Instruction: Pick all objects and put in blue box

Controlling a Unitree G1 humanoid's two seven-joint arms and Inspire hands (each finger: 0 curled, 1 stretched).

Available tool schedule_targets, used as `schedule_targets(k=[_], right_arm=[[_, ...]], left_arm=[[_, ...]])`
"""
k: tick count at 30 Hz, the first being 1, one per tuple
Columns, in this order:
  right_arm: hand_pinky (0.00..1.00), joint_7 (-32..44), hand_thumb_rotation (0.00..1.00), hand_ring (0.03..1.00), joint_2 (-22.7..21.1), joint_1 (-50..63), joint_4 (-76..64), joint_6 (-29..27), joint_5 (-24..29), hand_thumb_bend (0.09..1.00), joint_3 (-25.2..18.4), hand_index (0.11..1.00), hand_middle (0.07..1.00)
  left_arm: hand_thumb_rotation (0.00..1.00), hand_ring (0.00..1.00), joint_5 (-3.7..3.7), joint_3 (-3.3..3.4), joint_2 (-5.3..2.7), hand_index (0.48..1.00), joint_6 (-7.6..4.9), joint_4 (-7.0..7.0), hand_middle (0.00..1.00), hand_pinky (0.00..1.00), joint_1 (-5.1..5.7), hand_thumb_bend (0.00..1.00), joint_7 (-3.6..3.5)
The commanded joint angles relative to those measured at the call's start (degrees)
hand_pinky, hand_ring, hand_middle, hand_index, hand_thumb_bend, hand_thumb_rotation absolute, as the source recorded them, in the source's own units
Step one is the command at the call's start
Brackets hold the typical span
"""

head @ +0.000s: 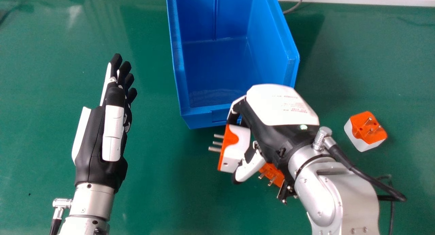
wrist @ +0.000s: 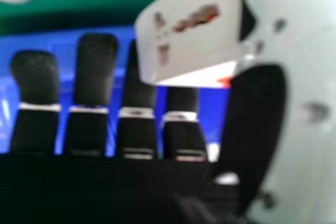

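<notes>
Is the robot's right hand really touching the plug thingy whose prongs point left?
Touching. The head view shows the right hand curled round the orange-and-white plug adapter, fingers at its far end and thumb against its near end.

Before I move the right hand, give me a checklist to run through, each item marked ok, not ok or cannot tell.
1. Held plug adapter between the right hand's thumb and fingers: ok.
2. Held plug adapter over the blue box: not ok, still short of its near wall.
3. Height enough to clear that wall: cannot tell.
4. Left hand out of the way: ok, left of the box.
5. Other adapters boxed: not ok; one partly hidden by the right hand, one farther right.
</notes>
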Motion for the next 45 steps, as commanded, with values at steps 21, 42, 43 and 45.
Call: schedule_targets(k=[21,42,43,45], right_arm=[[0.23,-8.46,0.0,0.366,3.01,-2.59,-3.76,-4.03,1.57,0.509,-7.97,0.529,0.477],[0.25,-20.53,0.0,0.37,-0.33,-10.89,8.24,-8.14,11.61,0.509,-13.02,0.529,0.475],[0.26,-20.85,0.0,0.369,-0.52,-11.61,9.11,-8.26,12.04,0.509,-13.0,0.53,0.474],[0.26,-21.92,0.0,0.369,-0.78,-13.05,11.15,-8.5,12.88,0.509,-12.97,0.53,0.474]], left_arm=[[1.0,1.0,0.21,-0.2,0.34,1.0,-1.52,-0.22,1.0,1.0,-0.54,0.88,-0.38],[1.0,1.0,-0.48,-0.13,0.26,1.0,-0.7,-0.72,1.0,1.0,-0.28,0.88,-0.77],[1.0,1.0,-0.58,-0.15,0.22,1.0,-0.62,-0.85,1.0,1.0,-0.2,0.88,-0.79],[1.0,1.0,-0.79,-0.17,0.18,1.0,-0.67,-0.98,1.0,1.0,-0.11,0.88,-0.95]])
